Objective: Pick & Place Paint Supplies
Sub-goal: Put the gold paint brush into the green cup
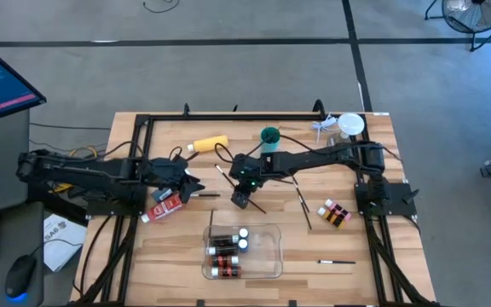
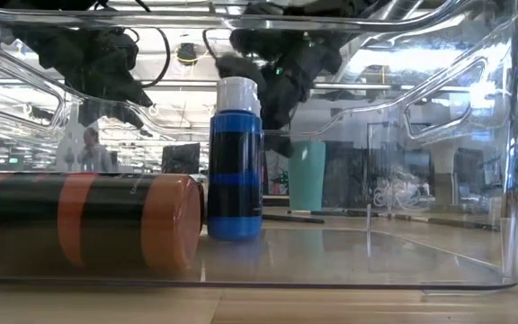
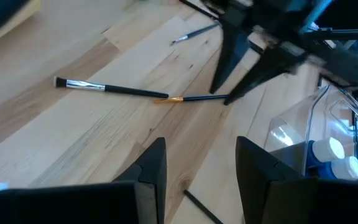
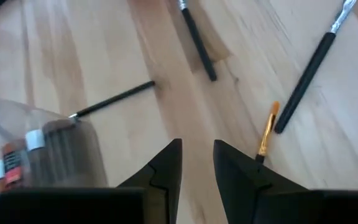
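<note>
Lowering our right gripper (image 4: 197, 163), its fingers slightly apart and holding nothing, we should straddle the orange-tipped brush (image 4: 266, 134) lying just beside them.

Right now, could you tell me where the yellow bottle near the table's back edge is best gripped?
Probably mid-body, from straight above. The yellow bottle lies on its side, with its cap pointing left in the high view, so the fingers should close across its narrow width.

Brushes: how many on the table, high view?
7 brushes. One by left gripper, one near yellow bottle, one at right gripper, two right of it, one right of tray, one at tray's back left edge. Arms may hide more.
</note>
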You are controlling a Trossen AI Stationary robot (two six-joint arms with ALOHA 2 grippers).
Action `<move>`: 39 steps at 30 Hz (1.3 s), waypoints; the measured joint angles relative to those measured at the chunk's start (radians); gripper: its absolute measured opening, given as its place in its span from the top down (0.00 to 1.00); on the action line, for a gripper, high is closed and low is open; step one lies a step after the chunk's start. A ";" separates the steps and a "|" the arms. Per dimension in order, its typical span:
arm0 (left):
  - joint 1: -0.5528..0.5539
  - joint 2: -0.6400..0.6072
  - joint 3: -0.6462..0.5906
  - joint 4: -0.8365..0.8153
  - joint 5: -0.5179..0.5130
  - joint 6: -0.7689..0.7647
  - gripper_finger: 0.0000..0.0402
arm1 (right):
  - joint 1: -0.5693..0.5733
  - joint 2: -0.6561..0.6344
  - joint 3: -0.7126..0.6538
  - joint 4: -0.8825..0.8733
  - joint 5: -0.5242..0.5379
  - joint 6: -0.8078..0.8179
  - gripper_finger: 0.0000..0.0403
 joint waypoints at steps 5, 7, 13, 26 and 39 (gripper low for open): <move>0.000 0.000 0.000 0.000 0.000 -0.001 0.75 | -0.010 0.034 0.001 0.014 0.010 0.001 0.79; 0.000 0.000 0.000 0.002 0.000 -0.003 0.75 | -0.014 0.040 0.000 0.014 0.010 0.001 0.79; 0.000 0.000 0.000 0.005 -0.002 -0.003 0.75 | -0.008 0.039 0.000 0.035 0.060 -0.048 0.79; 0.000 0.000 0.000 0.006 -0.002 -0.002 0.75 | 0.037 0.029 0.013 0.015 0.073 -0.106 0.79; 0.000 0.000 0.000 0.006 -0.002 -0.001 0.75 | 0.091 0.029 0.220 -0.174 0.123 -0.497 0.79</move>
